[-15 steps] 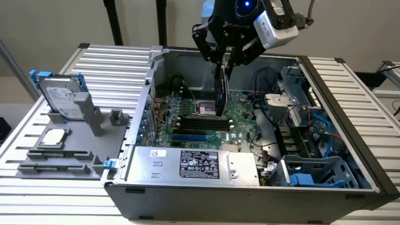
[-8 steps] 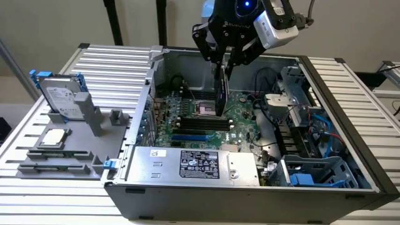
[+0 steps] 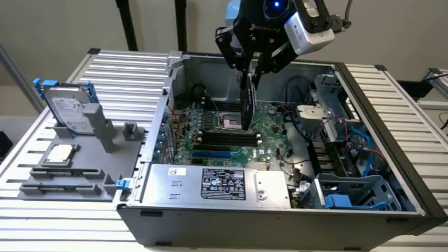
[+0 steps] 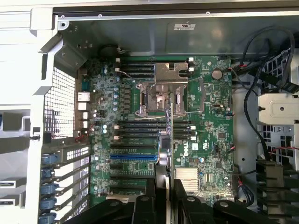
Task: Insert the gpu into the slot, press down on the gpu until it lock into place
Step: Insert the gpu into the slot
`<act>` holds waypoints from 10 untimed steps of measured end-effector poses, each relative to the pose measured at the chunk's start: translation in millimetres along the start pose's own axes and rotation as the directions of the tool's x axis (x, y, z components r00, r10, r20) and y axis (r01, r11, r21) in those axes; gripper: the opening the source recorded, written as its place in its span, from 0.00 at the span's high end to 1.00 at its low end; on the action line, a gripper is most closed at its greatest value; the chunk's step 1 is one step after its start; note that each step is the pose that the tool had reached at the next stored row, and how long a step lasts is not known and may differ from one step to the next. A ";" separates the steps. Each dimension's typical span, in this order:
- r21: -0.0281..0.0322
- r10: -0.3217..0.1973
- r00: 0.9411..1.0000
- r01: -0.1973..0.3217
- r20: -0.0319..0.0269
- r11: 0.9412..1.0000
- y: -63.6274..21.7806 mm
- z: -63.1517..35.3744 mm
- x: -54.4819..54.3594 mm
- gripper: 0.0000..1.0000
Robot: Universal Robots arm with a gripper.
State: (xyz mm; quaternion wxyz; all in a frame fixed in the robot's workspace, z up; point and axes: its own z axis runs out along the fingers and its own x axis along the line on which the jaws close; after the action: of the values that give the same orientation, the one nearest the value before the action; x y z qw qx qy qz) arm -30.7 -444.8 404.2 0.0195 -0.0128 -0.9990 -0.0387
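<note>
The hand (image 3: pixel 251 71) is clenched on the top edge of the gpu (image 3: pixel 246 102), which stands upright on edge inside the open computer case (image 3: pixel 280 223) over the green motherboard (image 3: pixel 272 134), apart from the blue slot (image 3: pixel 212 155), which lies nearer and toward the exterior view's left.

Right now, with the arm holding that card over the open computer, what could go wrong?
The gripper holds the card by its top edge alone, so it might tilt when pushed. The card hangs over the middle of the green board, apart from the blue slot; coming down there, it could strike other parts.
</note>
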 end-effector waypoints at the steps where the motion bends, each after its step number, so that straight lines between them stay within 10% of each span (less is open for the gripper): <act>1: 0.000 -0.002 1.000 0.002 0.000 1.000 0.0 0.0 -0.1 0.74; 10: 0.004 -0.143 0.990 0.143 -0.011 0.990 0.0 0.0 -0.6 0.74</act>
State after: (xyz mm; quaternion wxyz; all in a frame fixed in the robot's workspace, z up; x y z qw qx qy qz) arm -30.1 -444.8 404.2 0.0223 0.0592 -0.9973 -0.0376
